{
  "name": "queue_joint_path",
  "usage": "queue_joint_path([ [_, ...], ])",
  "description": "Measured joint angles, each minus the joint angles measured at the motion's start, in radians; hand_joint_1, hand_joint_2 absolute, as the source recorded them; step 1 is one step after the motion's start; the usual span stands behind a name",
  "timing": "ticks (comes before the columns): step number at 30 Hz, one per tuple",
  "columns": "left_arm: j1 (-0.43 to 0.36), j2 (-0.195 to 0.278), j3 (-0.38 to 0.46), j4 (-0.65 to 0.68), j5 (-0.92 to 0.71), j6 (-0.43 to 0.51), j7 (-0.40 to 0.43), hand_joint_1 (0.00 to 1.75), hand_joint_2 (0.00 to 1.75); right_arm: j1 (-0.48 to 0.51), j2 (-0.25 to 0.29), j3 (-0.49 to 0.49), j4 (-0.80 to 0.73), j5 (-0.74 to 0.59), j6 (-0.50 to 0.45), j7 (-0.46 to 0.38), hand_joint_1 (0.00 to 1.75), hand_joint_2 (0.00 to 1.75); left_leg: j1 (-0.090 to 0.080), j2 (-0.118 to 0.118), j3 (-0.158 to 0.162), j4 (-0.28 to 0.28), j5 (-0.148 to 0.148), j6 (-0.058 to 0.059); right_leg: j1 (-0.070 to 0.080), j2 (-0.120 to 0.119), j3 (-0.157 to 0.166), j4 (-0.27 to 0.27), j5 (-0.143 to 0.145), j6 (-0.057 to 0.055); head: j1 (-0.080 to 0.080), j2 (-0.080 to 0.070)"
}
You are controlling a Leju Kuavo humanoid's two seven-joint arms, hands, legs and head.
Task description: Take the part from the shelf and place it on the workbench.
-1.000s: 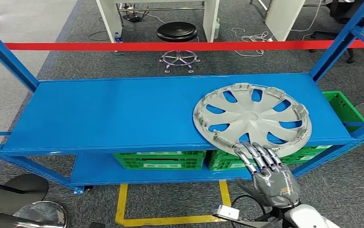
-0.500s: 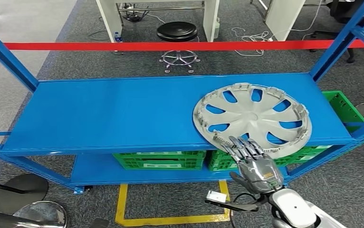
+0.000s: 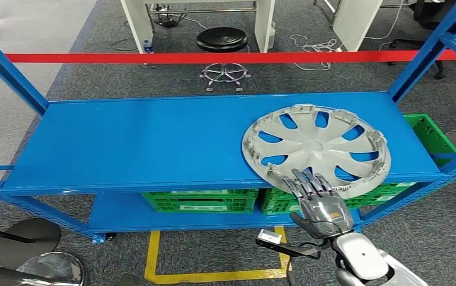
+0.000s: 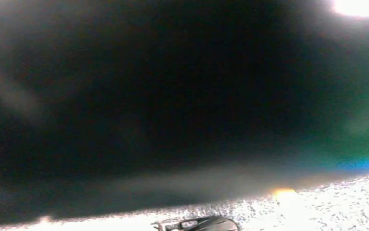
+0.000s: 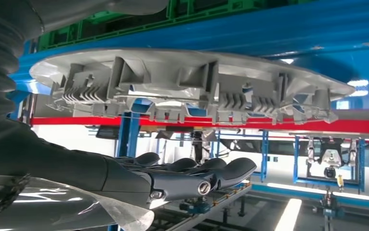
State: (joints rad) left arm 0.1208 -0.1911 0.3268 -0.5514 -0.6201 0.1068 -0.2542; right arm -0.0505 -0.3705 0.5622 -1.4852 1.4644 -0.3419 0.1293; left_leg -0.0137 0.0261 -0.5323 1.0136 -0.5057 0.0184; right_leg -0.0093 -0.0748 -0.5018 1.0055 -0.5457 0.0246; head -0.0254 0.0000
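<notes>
Grey metallic robot hand (image 3: 319, 202), dark fingers, glossy white forearm.

**No words to read**

There are no words, numbers or signs that can be read in these pictures. The green crates (image 3: 200, 200) under the blue shelf (image 3: 154, 143) have a pale strip on the front, but it is too small and blurry to read. A small white tag (image 3: 269, 238) near the right hand (image 3: 319, 202) is blank from here. The grey wheel cover (image 3: 315, 148) shows no brand mark. The left wrist picture is too dark and blurry to show any writing.
</notes>
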Motion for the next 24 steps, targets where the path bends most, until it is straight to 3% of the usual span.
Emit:
queue_joint_path([
  [12,-0.001,0.000,0.012,-0.001,-0.008,-0.004,0.002,0.00,0.00,-0.001,0.015,-0.004,0.017,0.002,0.011,0.000,0.00,1.75,0.000,0.000,0.000,0.000,0.000,0.000,0.000,0.000,0.000,0.000,0.000,0.000,0.000,0.000],
  [24,-0.033,0.007,0.046,0.021,0.001,-0.056,-0.051,0.00,0.00,-0.060,0.070,-0.003,0.103,0.019,0.022,0.007,0.00,1.75,0.000,0.000,0.000,0.000,0.000,0.000,0.000,0.000,0.000,0.000,0.000,0.000,0.000,0.000],
])
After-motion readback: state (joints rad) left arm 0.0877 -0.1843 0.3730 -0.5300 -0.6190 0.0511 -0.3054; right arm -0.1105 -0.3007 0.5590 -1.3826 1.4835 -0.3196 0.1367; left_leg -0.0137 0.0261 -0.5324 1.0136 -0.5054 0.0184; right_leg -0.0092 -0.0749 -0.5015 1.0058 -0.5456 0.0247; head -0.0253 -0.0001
